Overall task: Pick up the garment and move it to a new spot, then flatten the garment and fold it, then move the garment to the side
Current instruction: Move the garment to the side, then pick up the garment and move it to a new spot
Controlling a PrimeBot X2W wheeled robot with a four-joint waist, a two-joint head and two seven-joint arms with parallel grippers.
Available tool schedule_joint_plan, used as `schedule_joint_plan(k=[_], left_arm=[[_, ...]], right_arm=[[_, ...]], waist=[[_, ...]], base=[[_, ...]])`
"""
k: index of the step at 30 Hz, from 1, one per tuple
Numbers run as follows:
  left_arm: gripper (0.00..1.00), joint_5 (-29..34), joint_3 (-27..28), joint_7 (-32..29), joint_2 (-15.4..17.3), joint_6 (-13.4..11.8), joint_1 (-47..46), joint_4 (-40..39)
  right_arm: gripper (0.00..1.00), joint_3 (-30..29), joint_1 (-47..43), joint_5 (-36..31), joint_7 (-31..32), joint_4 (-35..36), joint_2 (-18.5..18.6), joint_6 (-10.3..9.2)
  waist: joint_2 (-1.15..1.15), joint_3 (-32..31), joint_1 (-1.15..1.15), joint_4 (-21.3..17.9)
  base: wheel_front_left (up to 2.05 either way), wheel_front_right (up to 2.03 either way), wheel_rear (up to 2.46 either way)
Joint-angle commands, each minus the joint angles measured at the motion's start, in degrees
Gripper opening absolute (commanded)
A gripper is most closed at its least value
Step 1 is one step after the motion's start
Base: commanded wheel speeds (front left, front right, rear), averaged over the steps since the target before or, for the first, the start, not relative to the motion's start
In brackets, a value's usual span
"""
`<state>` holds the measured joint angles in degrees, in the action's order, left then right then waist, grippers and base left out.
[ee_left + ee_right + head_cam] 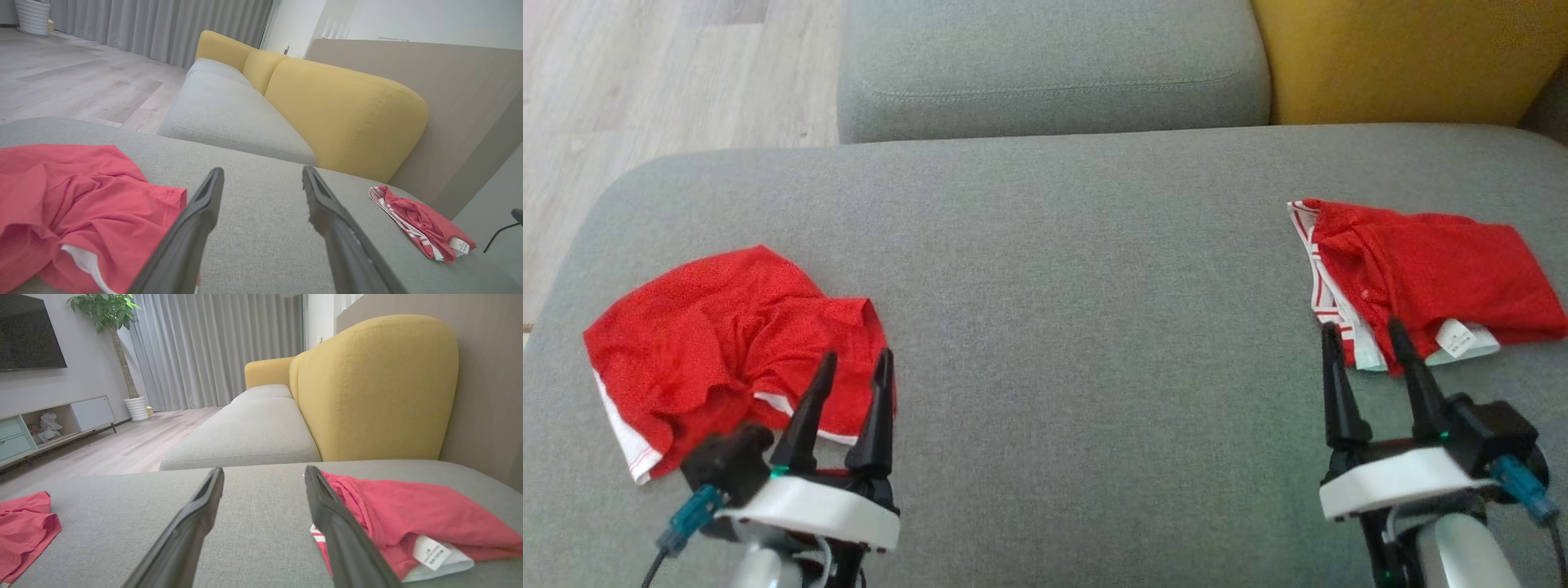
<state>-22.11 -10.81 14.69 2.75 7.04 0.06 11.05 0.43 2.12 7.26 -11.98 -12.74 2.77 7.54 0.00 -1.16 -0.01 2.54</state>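
Two red garments lie on the grey sofa seat (1054, 269). A crumpled red garment (711, 343) with white trim is at the left, also in the left wrist view (73, 204). My left gripper (856, 366) hovers open over its near right edge, nothing between its fingers. A folded red garment (1429, 278) with a striped white waistband and a white label lies at the right, also in the right wrist view (408, 514). My right gripper (1364, 335) is open just in front of its near left corner, holding nothing.
A second grey seat cushion (1054, 65) lies beyond the seat, with a yellow backrest (1405, 57) at the far right. Wooden floor (645, 73) drops off past the seat's left edge. The right wrist view has a TV cabinet (49, 424) and a potted plant (110, 318).
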Motion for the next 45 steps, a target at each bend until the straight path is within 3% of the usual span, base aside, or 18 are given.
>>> schedule_joint_plan(k=[1,10,16,21,31,37,45], left_arm=[[1.0,-0.19,2.01,0.31,0.14,-0.4,-1.81,-2.69],[1.0,0.15,2.24,0.31,0.13,-0.72,-1.69,-3.06],[1.0,0.23,2.2,0.31,0.13,-1.05,-1.94,-2.52],[1.0,0.66,2.48,0.31,0.13,-1.29,-2.47,-1.84],[1.0,0.82,5.07,0.31,0.13,-0.97,-2.89,-4.22],[1.0,1.5,6.42,0.31,0.13,-0.77,-2.54,-4.05],[1.0,1.49,9.5,0.31,0.13,-1.15,-1.54,-5.32]], right_arm=[[1.0,1.74,1.56,0.64,-0.84,1.67,0.12,-0.05],[1.0,1.78,1.84,1.73,-1.28,1.05,0.11,-0.05],[1.0,1.49,1.89,2.03,-1.43,0.97,0.11,-0.05],[1.0,3.0,1.68,2.63,-1.3,0.86,0.11,-0.05],[1.0,5.22,1.53,3.46,-1.19,0.0,0.11,-0.05],[1.0,6.84,2.04,4.16,-1.4,-0.72,0.11,-0.05],[1.0,10.9,5.01,5.42,-1.42,-2.88,0.11,-0.05]], waist=[[0.0,-0.13,0.01,-0.22],[0.0,-0.32,0.01,-0.12],[0.0,-0.31,0.01,2.29],[0.0,-0.48,0.01,6.76],[0.0,-0.09,0.01,19.25],[0.0,-0.22,0.01,24.38],[0.0,1.72,0.01,26.53]], base=[[0.0,0.0,0.0],[0.0,0.0,0.0],[0.0,0.0,0.0],[0.0,0.0,0.0],[0.0,0.0,0.0],[0.0,0.0,0.0],[0.0,0.0,0.0]])
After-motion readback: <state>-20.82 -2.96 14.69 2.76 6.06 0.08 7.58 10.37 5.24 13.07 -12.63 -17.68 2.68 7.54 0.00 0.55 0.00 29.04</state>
